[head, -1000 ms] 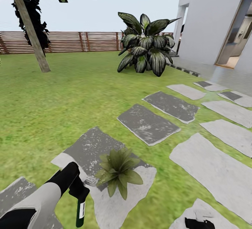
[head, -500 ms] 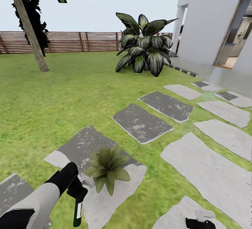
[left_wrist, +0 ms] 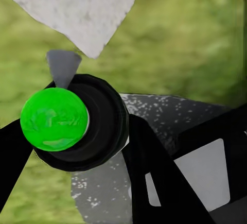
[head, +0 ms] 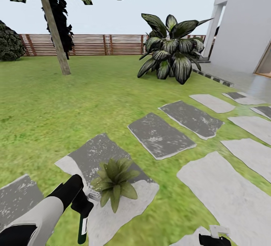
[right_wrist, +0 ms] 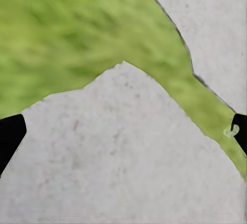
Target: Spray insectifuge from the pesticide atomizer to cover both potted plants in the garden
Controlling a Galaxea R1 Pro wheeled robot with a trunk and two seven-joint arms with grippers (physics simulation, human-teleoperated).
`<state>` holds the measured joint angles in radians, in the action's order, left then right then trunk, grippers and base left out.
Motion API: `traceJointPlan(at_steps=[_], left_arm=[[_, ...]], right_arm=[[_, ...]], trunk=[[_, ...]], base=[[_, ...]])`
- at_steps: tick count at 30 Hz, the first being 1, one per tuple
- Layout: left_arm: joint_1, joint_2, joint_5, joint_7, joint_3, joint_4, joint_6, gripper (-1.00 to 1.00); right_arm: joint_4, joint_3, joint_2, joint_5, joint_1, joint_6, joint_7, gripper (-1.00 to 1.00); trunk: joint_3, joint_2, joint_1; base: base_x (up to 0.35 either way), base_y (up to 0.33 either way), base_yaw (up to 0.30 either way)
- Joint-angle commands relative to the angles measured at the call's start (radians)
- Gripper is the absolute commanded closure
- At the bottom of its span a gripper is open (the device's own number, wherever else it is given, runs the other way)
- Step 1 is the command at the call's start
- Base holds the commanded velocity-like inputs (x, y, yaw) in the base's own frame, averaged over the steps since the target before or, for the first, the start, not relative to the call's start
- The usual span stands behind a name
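Pesticide atomizer [head: 83, 225] — a slim dark green bottle with a white label — hangs in the left claw [head: 83, 205], which is clenched on its neck. From the left wrist, its glowing green top [left_wrist: 54, 119] sits between the black fingers [left_wrist: 154, 167]. It is held low, just beside the small potted plant [head: 114, 182] with pointed green leaves, likely so the spray can reach it. That plant sits on a grey stepping slab [head: 113, 216] in the green lawn [head: 56, 114]. The right claw [right_wrist: 123, 131] is spread wide, holding nothing, above another slab.
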<state>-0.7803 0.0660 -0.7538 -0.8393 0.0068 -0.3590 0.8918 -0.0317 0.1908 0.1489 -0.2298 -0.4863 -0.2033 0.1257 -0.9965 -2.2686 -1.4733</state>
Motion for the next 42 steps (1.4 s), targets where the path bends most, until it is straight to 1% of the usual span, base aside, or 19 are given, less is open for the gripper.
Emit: traceJointPlan(at_steps=[1, 6, 12, 15, 19, 21, 23, 27, 28, 31, 36, 40, 42], left_arm=[[-0.001, 0.0, -0.009, -0.009, 0.001, -0.001, 0.004, 1.0], [0.001, 0.001, -0.009, -0.009, 0.001, -0.001, 0.004, 1.0], [0.001, 0.012, -0.009, -0.008, 0.001, 0.0, 0.004, 1.0], [0.001, 0.034, -0.009, -0.003, 0.001, 0.0, 0.005, 1.0], [0.002, 0.09, -0.007, -0.003, 0.003, 0.002, 0.005, 1.0], [0.002, 0.101, -0.007, -0.003, 0.003, 0.005, 0.004, 1.0], [0.011, 0.102, -0.007, -0.003, 0.001, 0.005, 0.003, 1.0], [0.029, 0.086, -0.008, -0.003, 0.003, 0.005, 0.002, 1.0], [0.03, 0.078, -0.008, -0.003, 0.004, 0.002, 0.002, 1.0], [0.031, 0.074, -0.009, -0.002, 0.003, -0.001, 0.003, 1.0], [0.032, 0.076, -0.01, -0.001, -0.003, -0.001, 0.003, 1.0], [0.032, 0.095, -0.01, 0.002, -0.002, -0.001, 0.003, 1.0], [0.032, 0.096, -0.01, 0.003, -0.002, -0.001, 0.002, 1.0]], right_arm=[[0.0, 0.009, 0.0, -0.009, -0.001, -0.002, 0.002, -1.0], [0.001, 0.009, 0.0, -0.009, 0.0, -0.002, 0.002, -1.0], [0.0, 0.009, -0.002, -0.009, 0.0, -0.002, 0.002, -1.0], [0.0, 0.009, -0.003, -0.009, 0.0, -0.002, 0.002, -1.0], [-0.001, 0.009, -0.003, -0.009, 0.0, -0.002, 0.002, -1.0], [-0.001, 0.009, -0.003, -0.009, 0.0, -0.002, 0.002, -1.0], [0.0, 0.009, -0.003, -0.009, 0.0, -0.002, 0.002, -1.0], [0.0, 0.009, -0.003, -0.009, 0.0, -0.002, 0.002, -1.0], [0.0, 0.009, -0.003, -0.009, 0.0, -0.002, 0.002, -1.0], [0.0, 0.009, -0.001, -0.009, 0.0, -0.002, 0.002, -1.0], [0.002, 0.009, 0.004, -0.007, 0.0, -0.004, 0.002, -1.0], [0.001, 0.009, 0.004, -0.008, 0.0, -0.003, 0.002, -1.0], [0.0, 0.009, 0.004, -0.008, 0.0, -0.003, 0.002, -1.0]], trunk=[[-0.001, 0.0, 0.0], [-0.001, 0.0, 0.0], [-0.001, 0.0, 0.0], [-0.001, 0.0, 0.0], [-0.001, 0.0, 0.0], [-0.001, 0.0, 0.0], [-0.001, 0.0, 0.0], [-0.001, 0.0, 0.0], [-0.001, 0.0, 0.0], [-0.001, 0.0, 0.0], [-0.001, 0.0, 0.0], [-0.001, 0.0, 0.0], [-0.001, 0.0, 0.0]], base=[[0.191, -0.282, 0.278], [0.199, -0.278, 0.162], [0.123, -0.271, 0.05], [-0.083, -0.273, 0.243], [-0.126, -0.268, 0.273], [-0.083, -0.243, 0.277], [-0.029, -0.147, 0.278], [-0.005, -0.026, 0.278], [-0.001, -0.005, 0.249], [0.0, -0.002, 0.12], [0.0, 0.0, 0.014], [0.0, 0.0, 0.0], [0.0, 0.0, 0.0]])
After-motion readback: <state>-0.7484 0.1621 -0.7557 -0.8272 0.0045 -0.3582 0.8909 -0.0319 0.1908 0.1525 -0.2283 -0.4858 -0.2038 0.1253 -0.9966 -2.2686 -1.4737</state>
